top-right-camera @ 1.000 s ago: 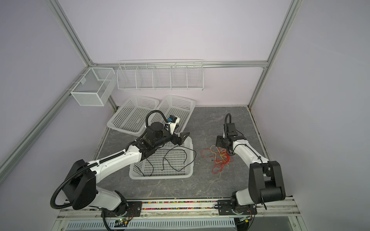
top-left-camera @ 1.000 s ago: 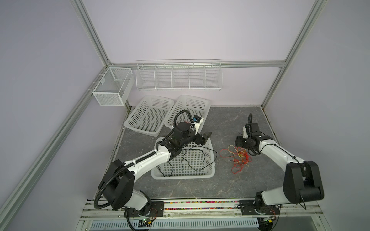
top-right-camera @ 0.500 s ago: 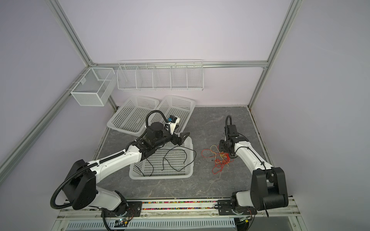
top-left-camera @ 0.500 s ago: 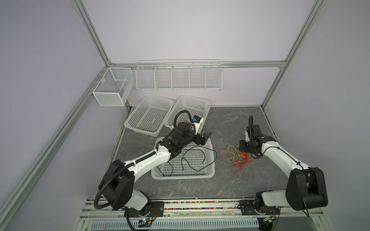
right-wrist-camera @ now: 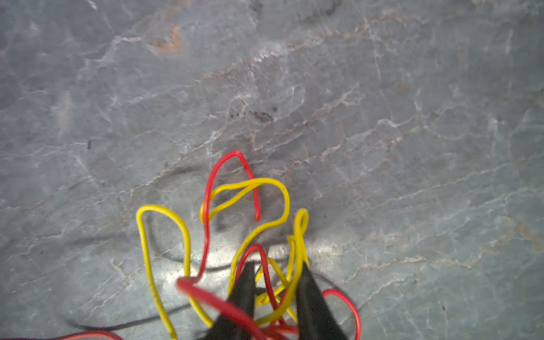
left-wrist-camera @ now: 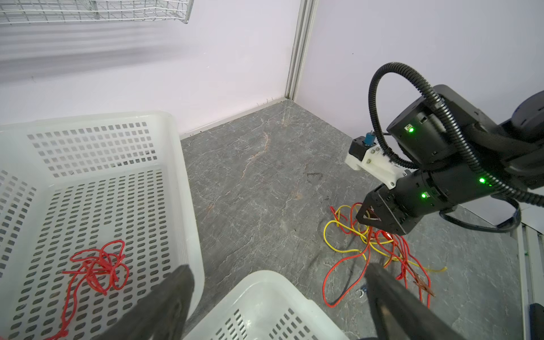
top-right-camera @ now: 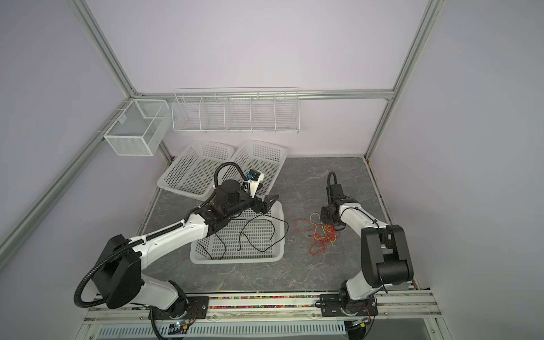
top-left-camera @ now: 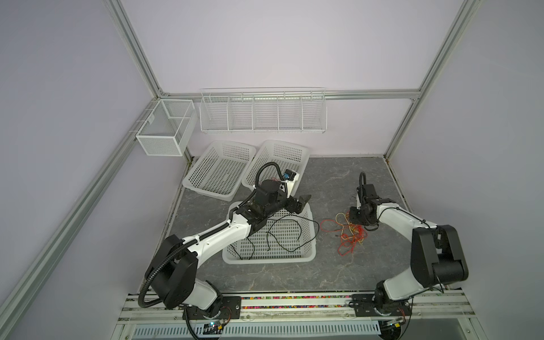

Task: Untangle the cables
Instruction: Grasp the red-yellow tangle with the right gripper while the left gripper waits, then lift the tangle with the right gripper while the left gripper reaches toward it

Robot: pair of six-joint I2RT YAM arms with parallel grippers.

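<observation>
Your right gripper has its jaws drawn close, with only a narrow gap between the two black fingers. Several strands of the tangle of red and yellow cables run straight through that gap. From the right wrist view you cannot tell whether they are pinched or only loosely enclosed. Just beyond the fingertips, yellow loops and one red arch fan out over the grey stone-patterned tabletop. A thicker-looking red strand crosses in front of one finger. In both top views the rest of the tangle trails away behind the jaws, toward the front rail.

Your left gripper has its jaws spread wide, and nothing sits between them. Under the gap you see the rounded corner rim of the near basket. The black cable lies looped inside that basket, behind the jaws and partly under the forearm.

Off the outer side of one left finger stands a far basket, with a red cable bunched on its floor. Ahead of the other finger, well apart from it, lie the tangle and your right gripper. Another empty-looking basket sits just beside the far one, farther from the jaws. Above both, a wire rack and a mesh box hang on the frame.
</observation>
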